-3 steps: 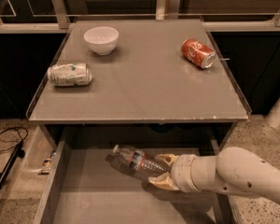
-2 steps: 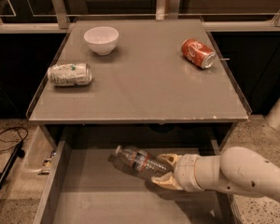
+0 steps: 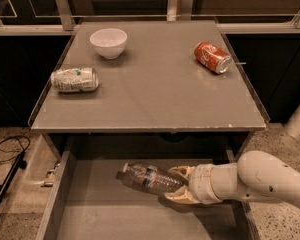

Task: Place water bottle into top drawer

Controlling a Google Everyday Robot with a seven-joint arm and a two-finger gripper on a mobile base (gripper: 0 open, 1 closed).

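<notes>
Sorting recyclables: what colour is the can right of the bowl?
Soda can: red, camera view. Gripper holds water bottle over top drawer.

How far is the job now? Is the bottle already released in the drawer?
Done: the drawer is open and the bottle is over its floor. In hand: the claw grips the bottle's base end; the bottle lies sideways, cap to the left. Left: release it and pull the arm out. Whether the bottle touches the floor, I cannot tell.
</notes>
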